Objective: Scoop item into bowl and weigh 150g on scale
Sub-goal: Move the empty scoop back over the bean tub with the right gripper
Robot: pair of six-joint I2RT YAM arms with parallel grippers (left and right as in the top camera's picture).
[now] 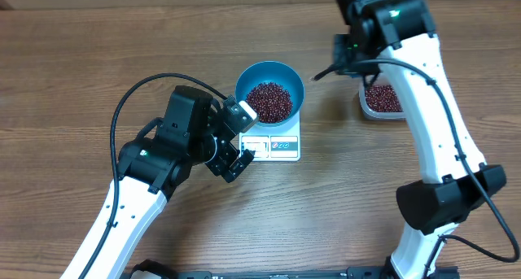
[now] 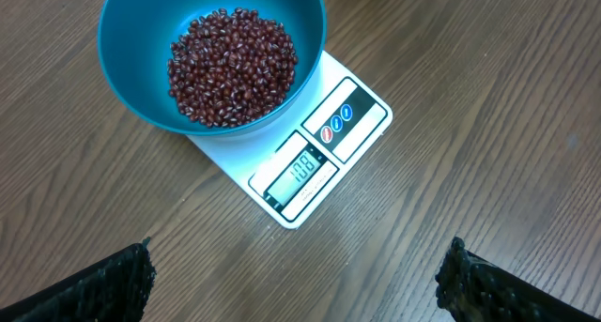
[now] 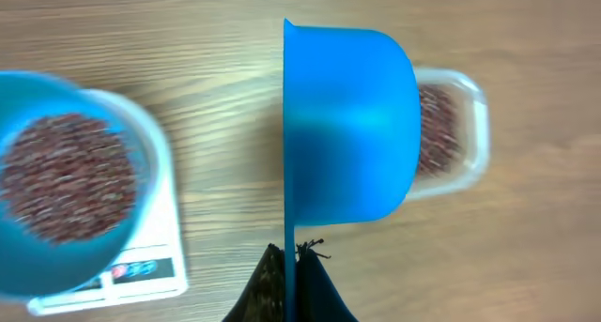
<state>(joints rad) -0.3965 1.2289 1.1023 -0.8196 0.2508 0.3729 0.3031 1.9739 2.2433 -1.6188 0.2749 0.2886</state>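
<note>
right claw: we see the right gripper (image 3: 291, 277) clamped shut on the handle of the scoop (image 3: 347, 125). The scoop is turned on its side over the table (image 1: 81, 67), between the bowl and the tub (image 1: 381, 100).
left claw: the left gripper (image 2: 296, 289) is spread wide and holds nothing. It is parked just beside the scale (image 2: 362, 125).
item: most of the beans (image 2: 230, 64) are heaped in the bowl (image 2: 131, 78), which sits on the scale. The rest are in the tub.
reading: the display (image 2: 302, 167) looks like 108, so we judge it under target.
risk, overshoot: a full scoop could blow past target. We'd want partial scoops.
risk, spill: with the scoop tilted like this, beans could drop on the table in transit.
risk, knock: if the scoop clips the rim, the bowl shifts and the reading goes bad.
risk, left arm: any touch on the scale skews the weight.
</note>
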